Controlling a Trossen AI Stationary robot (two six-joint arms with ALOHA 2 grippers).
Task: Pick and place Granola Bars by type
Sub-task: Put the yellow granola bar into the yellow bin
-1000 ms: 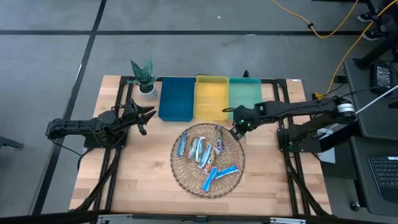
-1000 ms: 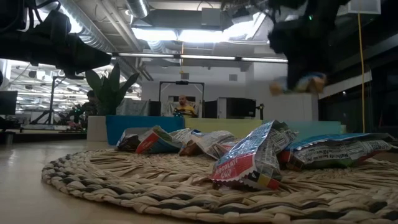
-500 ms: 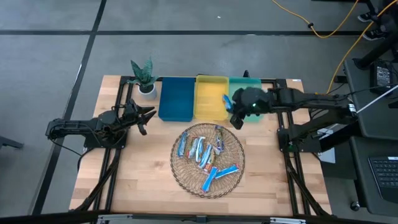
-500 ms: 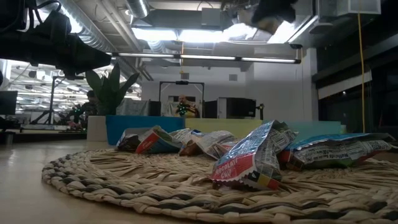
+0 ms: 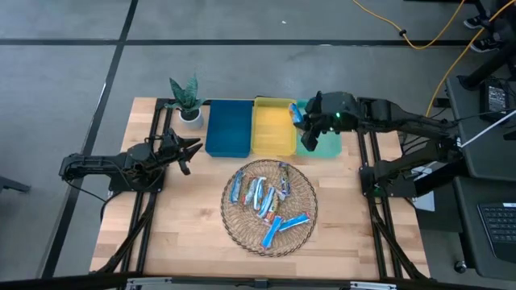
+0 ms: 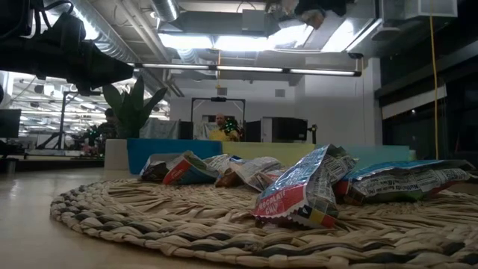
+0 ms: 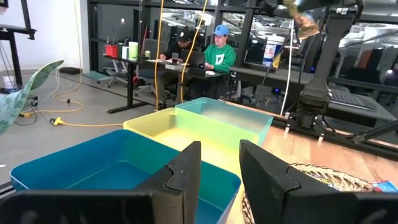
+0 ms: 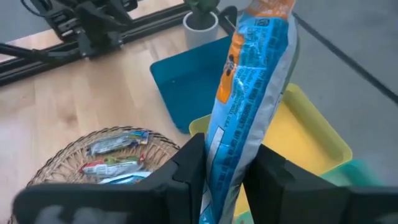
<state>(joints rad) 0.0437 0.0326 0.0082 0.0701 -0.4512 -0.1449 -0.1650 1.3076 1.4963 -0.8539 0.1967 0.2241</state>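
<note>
My right gripper (image 5: 305, 131) is raised over the seam between the yellow tray (image 5: 272, 127) and the green tray (image 5: 326, 138), shut on a blue granola bar with orange markings (image 8: 252, 87). Several more shiny bars (image 5: 266, 197) lie in the round wicker basket (image 5: 242, 229) at the table's middle. My left gripper (image 5: 190, 150) waits open near the table's left side, beside the blue tray (image 5: 228, 127); its fingers (image 7: 186, 168) show a gap in the left wrist view. My right gripper pinches the blue bar between its two fingers (image 8: 186, 171), on the bar's lower part (image 8: 219, 146). The bar is lifted clear of everything and sticks out lengthwise beyond the fingertips, its orange-marked end (image 8: 268, 9) farthest from the gripper.
A small potted plant (image 5: 187, 101) stands at the far left, next to the blue tray. The three trays sit side by side along the far edge. Bare wood lies left, right and near of the basket. People sit at desks beyond the table (image 7: 219, 53).
My right gripper has risen from the basket's far right rim with the blue bar and moved toward the far edge, to above the yellow and green trays, turning as it went. The bar is now lifted clear. The left arm has kept still.
</note>
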